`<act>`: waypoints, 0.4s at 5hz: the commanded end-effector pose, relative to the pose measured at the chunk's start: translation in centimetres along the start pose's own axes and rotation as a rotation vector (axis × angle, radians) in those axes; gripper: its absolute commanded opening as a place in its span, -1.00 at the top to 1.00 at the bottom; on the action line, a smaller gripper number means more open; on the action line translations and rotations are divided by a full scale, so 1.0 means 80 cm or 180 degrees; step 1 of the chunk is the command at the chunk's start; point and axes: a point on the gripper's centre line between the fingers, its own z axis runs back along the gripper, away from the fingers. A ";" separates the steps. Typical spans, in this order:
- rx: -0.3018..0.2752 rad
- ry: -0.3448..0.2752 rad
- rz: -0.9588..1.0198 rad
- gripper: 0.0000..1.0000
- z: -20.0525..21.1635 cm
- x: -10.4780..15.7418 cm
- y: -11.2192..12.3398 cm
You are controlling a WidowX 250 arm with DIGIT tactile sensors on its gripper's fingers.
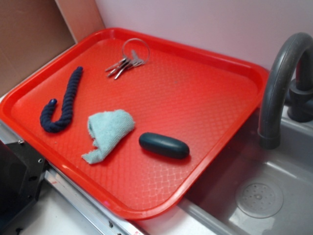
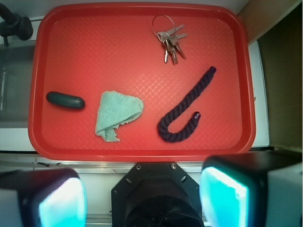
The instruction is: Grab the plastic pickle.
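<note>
The plastic pickle [image 1: 164,145] is a glossy dark teal capsule lying flat on the red tray [image 1: 205,88], near its front right part. In the wrist view the pickle [image 2: 65,100] shows at the tray's left side. My gripper [image 2: 142,198] hangs high above the tray's near edge, well away from the pickle. Its two cyan pads [image 2: 225,196] stand wide apart with nothing between them. The gripper does not show in the exterior view.
A light blue cloth [image 1: 108,133] lies just left of the pickle. A navy braided rope [image 1: 62,104] curls at the tray's left. Keys on a ring [image 1: 128,59] lie at the back. A grey faucet [image 1: 279,88] and sink [image 1: 254,196] stand to the right.
</note>
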 end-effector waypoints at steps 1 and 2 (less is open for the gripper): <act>0.0000 0.0000 0.0000 -1.00 0.000 0.000 0.000; 0.0166 -0.0352 -0.0455 -1.00 -0.004 0.016 -0.009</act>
